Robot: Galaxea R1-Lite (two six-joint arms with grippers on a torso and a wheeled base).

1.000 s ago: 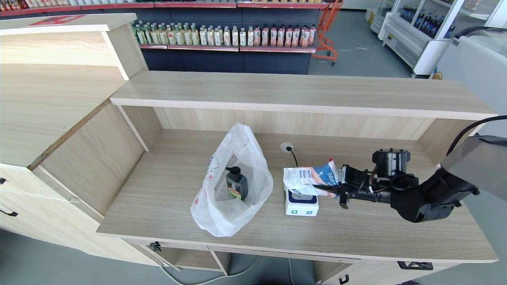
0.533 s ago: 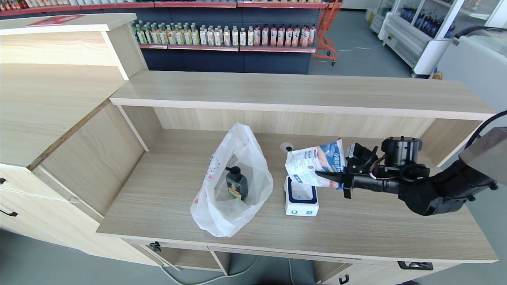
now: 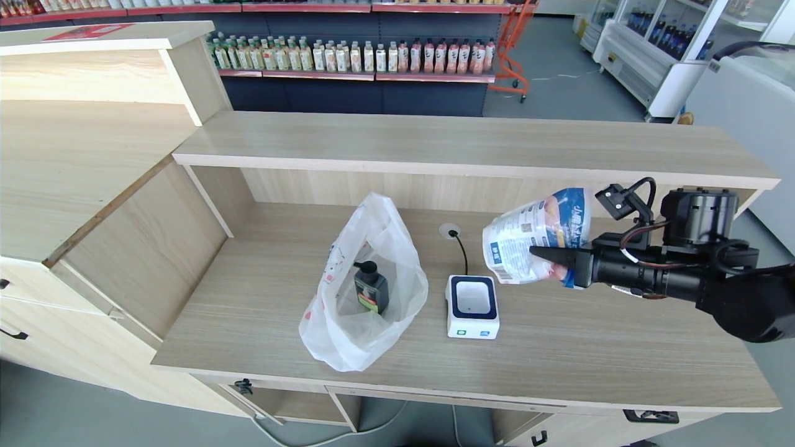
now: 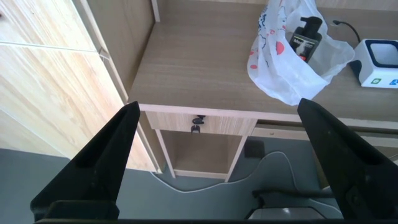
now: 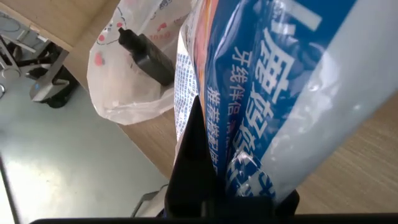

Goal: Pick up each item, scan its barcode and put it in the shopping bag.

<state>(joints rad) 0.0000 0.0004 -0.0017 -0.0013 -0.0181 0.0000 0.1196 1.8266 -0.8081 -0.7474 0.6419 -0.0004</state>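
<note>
The pouch (image 3: 537, 239) in my right tool (image 3: 541, 253) bears large white characters on blue and dense small print. The label on the pump bottle (image 3: 371, 292) is too small to read.

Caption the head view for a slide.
Right gripper holds a pouch above the counter, beside the scanner; the bag left of it holds a pump bottle.
</note>
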